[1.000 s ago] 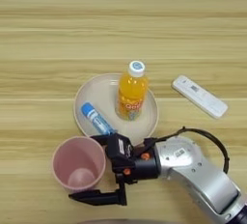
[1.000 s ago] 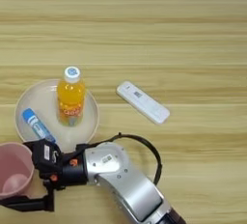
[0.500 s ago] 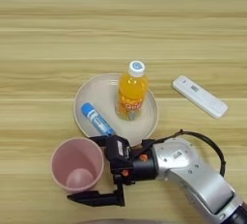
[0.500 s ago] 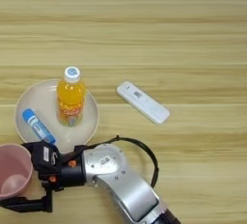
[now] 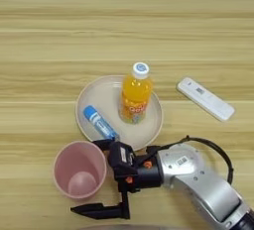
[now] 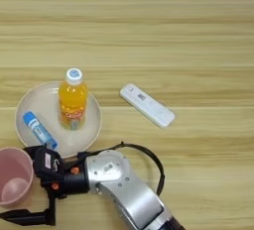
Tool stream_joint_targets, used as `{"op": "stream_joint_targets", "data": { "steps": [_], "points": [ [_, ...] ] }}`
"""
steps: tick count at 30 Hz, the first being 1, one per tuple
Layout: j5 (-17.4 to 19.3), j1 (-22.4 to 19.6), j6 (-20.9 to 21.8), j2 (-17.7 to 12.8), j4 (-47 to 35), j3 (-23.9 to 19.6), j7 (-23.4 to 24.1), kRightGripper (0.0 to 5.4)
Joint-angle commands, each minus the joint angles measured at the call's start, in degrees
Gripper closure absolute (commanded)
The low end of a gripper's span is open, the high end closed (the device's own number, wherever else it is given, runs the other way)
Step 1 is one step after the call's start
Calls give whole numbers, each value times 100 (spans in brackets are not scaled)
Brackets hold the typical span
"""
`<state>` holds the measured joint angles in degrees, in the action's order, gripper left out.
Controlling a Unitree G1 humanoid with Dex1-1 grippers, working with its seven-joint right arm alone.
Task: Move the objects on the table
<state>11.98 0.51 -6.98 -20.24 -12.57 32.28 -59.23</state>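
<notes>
Wooden table (image 5: 59, 21) — bearing plate (image 5: 94, 102), pink cup (image 5: 79, 175), white remote (image 5: 205, 98).

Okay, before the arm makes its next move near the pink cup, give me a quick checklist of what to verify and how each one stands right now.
1. Pink cup upright, opening up: ok.
2. Cup empty inside: ok, nothing shows in it.
3. Right gripper fingers straddle the cup wall: cannot tell; one black finger lies below the cup, the other is just beyond the rim.
4. Orange-drink bottle standing on the plate, apart from the arm: ok.
5. Blue tube clear of the gripper: not ok, its lower end sits right by the gripper body.
6. White remote-like device out of the arm's way: ok.
</notes>
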Motion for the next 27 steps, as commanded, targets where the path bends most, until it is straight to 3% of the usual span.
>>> {"op": "stream_joint_targets", "data": {
  "steps": [1,18,27],
  "points": [
    [69,-211,62,58,-260,-161,132,3],
    [634,-333,-439,5,-1335,-548,120,3],
    [1112,-505,-789,10,-1835,-831,206,3]
  ]
}}
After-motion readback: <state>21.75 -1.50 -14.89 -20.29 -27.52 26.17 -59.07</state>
